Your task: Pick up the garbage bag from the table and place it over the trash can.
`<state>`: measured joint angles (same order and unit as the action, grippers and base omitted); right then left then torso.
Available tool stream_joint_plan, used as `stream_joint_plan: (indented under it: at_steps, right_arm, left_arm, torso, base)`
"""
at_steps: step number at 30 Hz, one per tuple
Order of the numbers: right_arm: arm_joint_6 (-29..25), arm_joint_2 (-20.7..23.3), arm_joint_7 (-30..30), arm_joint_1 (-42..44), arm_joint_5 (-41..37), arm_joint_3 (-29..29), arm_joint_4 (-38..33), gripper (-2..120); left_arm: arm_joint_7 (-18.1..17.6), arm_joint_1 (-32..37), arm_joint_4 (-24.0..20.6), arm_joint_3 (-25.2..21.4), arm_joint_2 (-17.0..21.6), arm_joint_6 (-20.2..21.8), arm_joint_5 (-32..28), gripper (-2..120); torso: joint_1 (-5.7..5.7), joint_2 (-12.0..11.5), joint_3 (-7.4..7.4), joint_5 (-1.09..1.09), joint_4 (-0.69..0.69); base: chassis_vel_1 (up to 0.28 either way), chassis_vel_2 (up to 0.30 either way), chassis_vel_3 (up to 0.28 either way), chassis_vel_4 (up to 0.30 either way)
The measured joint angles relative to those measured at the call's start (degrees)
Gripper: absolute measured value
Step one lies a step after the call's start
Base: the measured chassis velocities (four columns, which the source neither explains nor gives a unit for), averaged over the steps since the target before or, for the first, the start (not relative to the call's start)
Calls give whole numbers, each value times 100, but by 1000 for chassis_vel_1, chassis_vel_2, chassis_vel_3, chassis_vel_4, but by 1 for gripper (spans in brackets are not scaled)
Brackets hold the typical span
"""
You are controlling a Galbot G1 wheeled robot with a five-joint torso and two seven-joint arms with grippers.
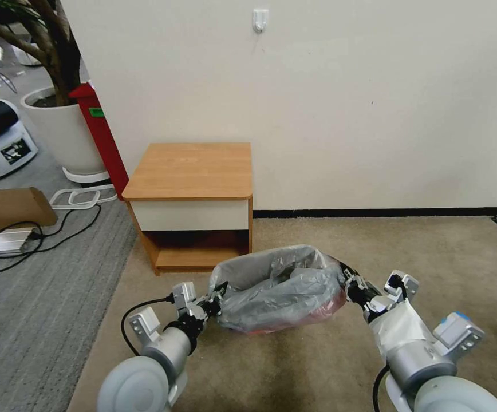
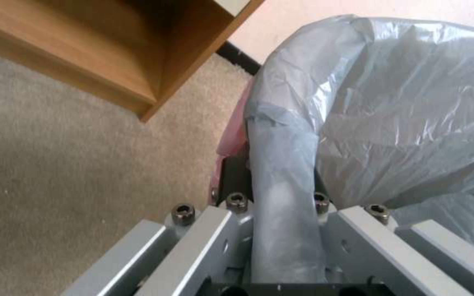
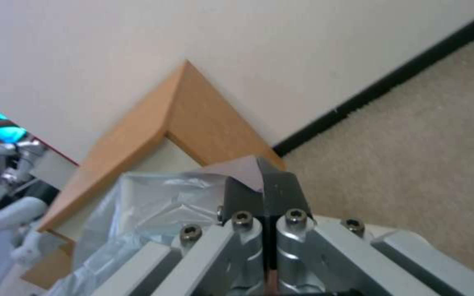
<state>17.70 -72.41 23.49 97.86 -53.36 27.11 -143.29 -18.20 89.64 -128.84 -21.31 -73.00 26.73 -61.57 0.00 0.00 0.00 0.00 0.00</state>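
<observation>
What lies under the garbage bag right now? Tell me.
A red trash can shows below the garbage bag, held spread by the left end effector and right end effector. The bag covers most of the trash can; only part of it is visible.

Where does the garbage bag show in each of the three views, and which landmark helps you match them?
Head view: the garbage bag is low in the middle, stretched between the left gripper and right gripper.
Left wrist view: it takes up the right half, a fold running between the fingers.
Right wrist view: it sits in the lower left, pinched at the fingers.
Shared landmark: the table.
</observation>
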Motion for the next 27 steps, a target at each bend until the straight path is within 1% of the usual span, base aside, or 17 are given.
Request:
stream_joint_plan:
  at_steps: [3, 5, 6, 7, 9, 10, 12, 13, 14, 15, 18, 19, 22, 23, 24, 27]
  right_arm:
    - [-63, 0, -177, 19, 39, 10, 15, 0]
    - [-73, -4, -192, 32, 44, 7, 14, 0]
    - [-84, -13, -197, 44, 48, 6, 13, 2]
    - [-108, -26, -201, 62, 52, 6, 11, 9]
    - [-165, -65, -202, 126, 96, 29, 11, 17]
    - [-165, -65, -202, 126, 96, 29, 11, 17]
    - [-242, -97, -202, 218, 132, 72, 10, 25]
    - [-279, -117, -214, 268, 146, 87, 10, 32]
    - [-279, -117, -214, 268, 146, 87, 10, 32]
    - [-334, -145, -236, 325, 183, 89, 9, 35]
    - [-594, -290, -363, 506, 256, 30, 9, 50]
    - [-594, -290, -363, 506, 256, 30, 9, 50]
    - [-1123, -549, -694, 699, 142, -98, 7, 65]
    - [-1123, -549, -694, 699, 142, -98, 7, 65]
    - [-1260, -615, -800, 737, 34, -122, 7, 70]
    - [-1560, -774, -1145, 866, -345, -193, 5, 84]
  left_arm:
    - [-32, -12, 51, -36, -5, 11, -34, 3]
    - [-36, -12, 55, -43, -5, 11, -34, 3]
    - [-40, -14, 59, -50, -5, 11, -32, 3]
    - [-43, -23, 65, -61, -1, 11, -20, 3]
    - [-59, -52, 96, -70, 10, 11, 5, 3]
    - [-59, -52, 96, -70, 10, 11, 5, 3]
    - [-116, -101, 147, -77, 18, 11, 6, 3]
    - [-136, -133, 178, -84, 19, 11, -4, 3]
    - [-136, -133, 178, -84, 19, 11, -4, 3]
    - [-146, -154, 201, -94, 16, 11, -24, 3]
    - [-227, -211, 247, -139, -27, 21, -218, 3]
    - [-227, -211, 247, -139, -27, 21, -218, 3]
    - [-513, -273, 254, -220, -81, 121, -753, 3]
    - [-513, -273, 254, -220, -81, 121, -753, 3]
    - [-620, -292, 258, -256, -96, 174, -954, 3]
    - [-779, -315, 270, -339, -111, 252, -1241, 3]
  torso:
    - [0, 0, 0, 0, 0]
    - [0, 0, 0, 0, 0]
    - [0, 0, 0, 0, 0]
    - [0, 0, 0, 0, 0]
    - [0, 0, 0, 1, 0]
    - [0, 0, 0, 1, 0]
    - [0, 0, 0, 1, 0]
    - [0, 0, 0, 1, 0]
    - [0, 0, 0, 1, 0]
    - [0, 0, 0, 1, 0]
    - [0, 0, 0, 0, 0]
    - [0, 0, 0, 0, 0]
    - [0, 0, 0, 0, 0]
    - [0, 0, 0, 0, 0]
    - [0, 0, 0, 0, 0]
    - [0, 0, 0, 0, 0]
  base:
    - [0, 0, 0, 0]
    - [0, 0, 0, 0]
    - [0, 0, 0, 0]
    - [0, 0, 0, 0]
    - [0, 0, 0, 0]
    - [0, 0, 0, 0]
    - [0, 0, 0, 0]
    - [0, 0, 0, 0]
    - [0, 0, 0, 0]
    - [0, 0, 0, 0]
    - [0, 0, 0, 0]
    - [0, 0, 0, 0]
    - [0, 0, 0, 0]
    - [0, 0, 0, 0]
    - [0, 0, 0, 0]
    - [0, 0, 0, 0]
